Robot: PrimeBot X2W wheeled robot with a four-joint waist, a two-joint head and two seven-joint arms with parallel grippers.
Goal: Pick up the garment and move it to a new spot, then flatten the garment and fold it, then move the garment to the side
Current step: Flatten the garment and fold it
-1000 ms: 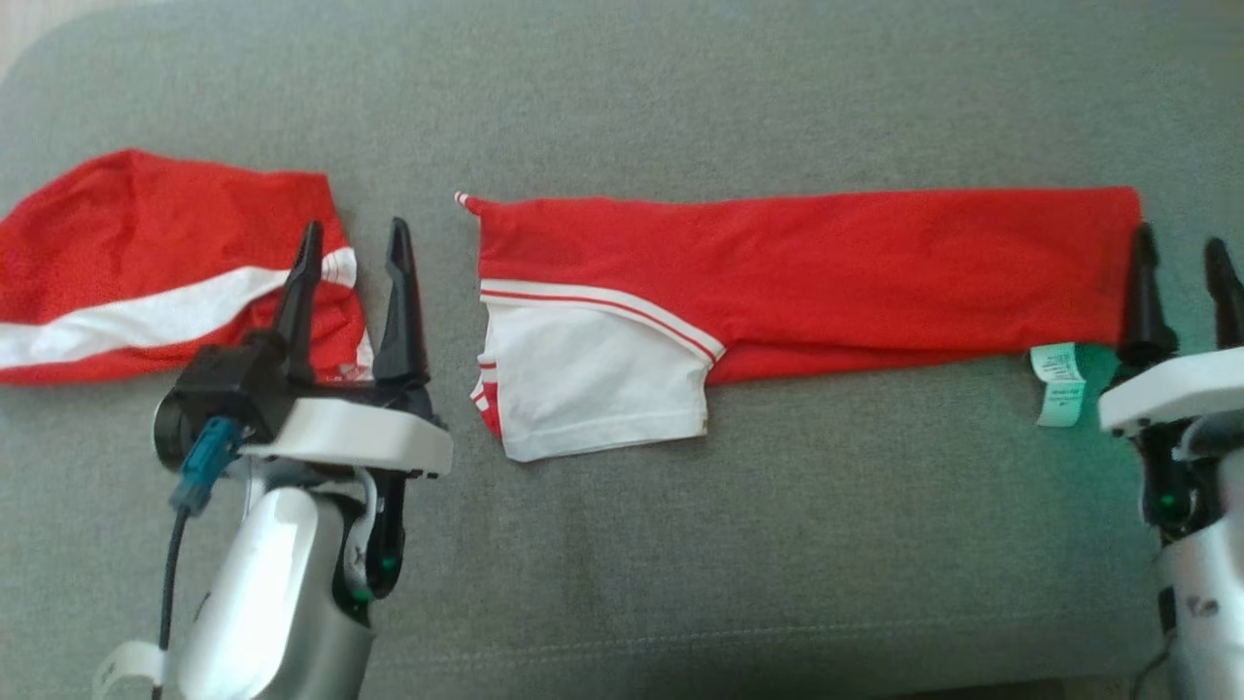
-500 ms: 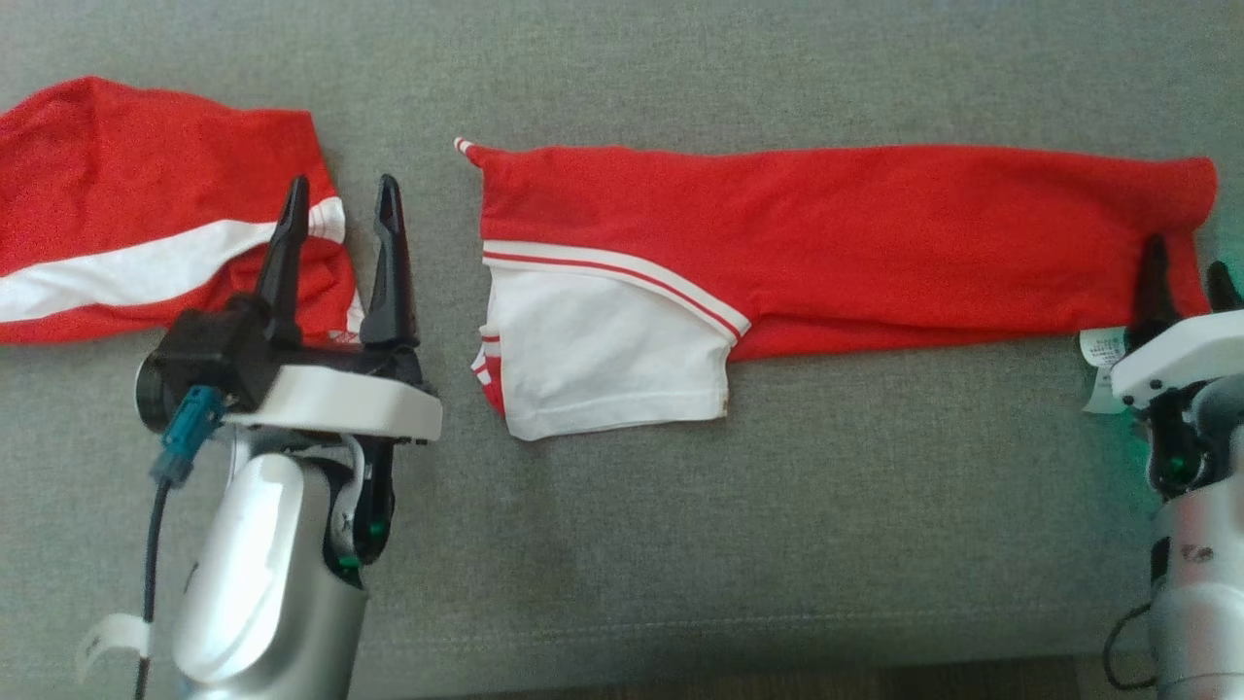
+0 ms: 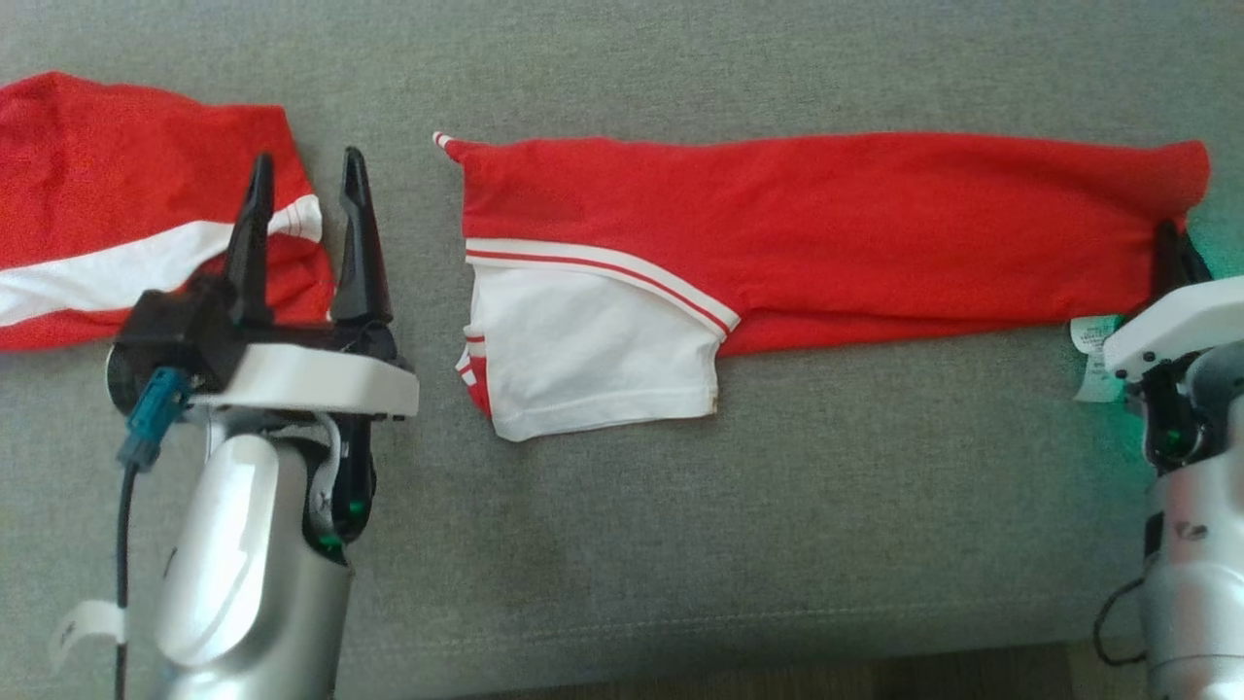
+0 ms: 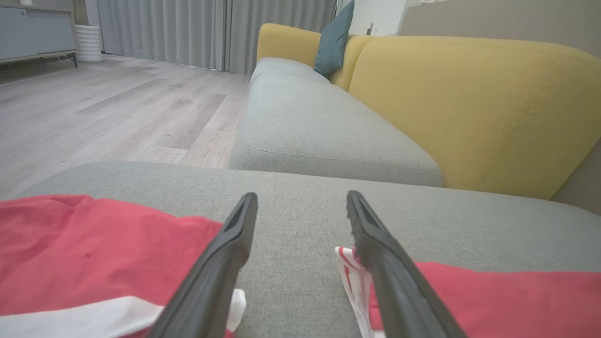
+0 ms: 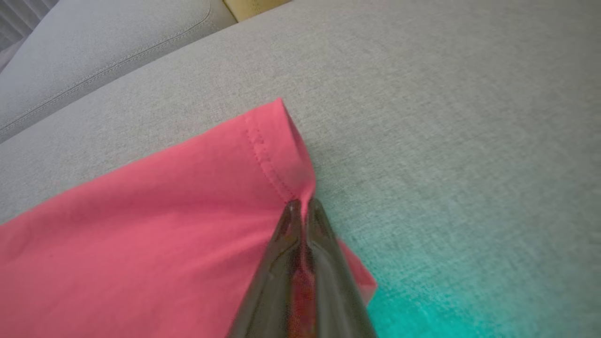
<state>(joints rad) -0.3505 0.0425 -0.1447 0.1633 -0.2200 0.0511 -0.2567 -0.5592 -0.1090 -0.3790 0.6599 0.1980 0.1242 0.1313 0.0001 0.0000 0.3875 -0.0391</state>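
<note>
Second garment (image 3: 117, 224): bunched at the upper left of the head view, red with a white stripe.
Left gripper (image 3: 306, 160): jaws wide apart, holding nothing, above the grey cushion (image 3: 680, 544) between the two cloths.
Garment (image 3: 826, 224): a long red band across the middle, with a white sleeve (image 3: 583, 350) at its left end.
Right gripper (image 3: 1174, 248): at the right edge, fingers pinched together on the garment's end.
Progress: we judge it moved, flattened and folded lengthwise; the crosswise fold and the move aside remain.
Views: the right wrist view shows us the pinch on the stitched hem (image 5: 267, 155) plainly, where the head view half hides it. The left wrist view adds a yellow backrest (image 4: 469, 103) and wood floor (image 4: 117, 108).
</note>
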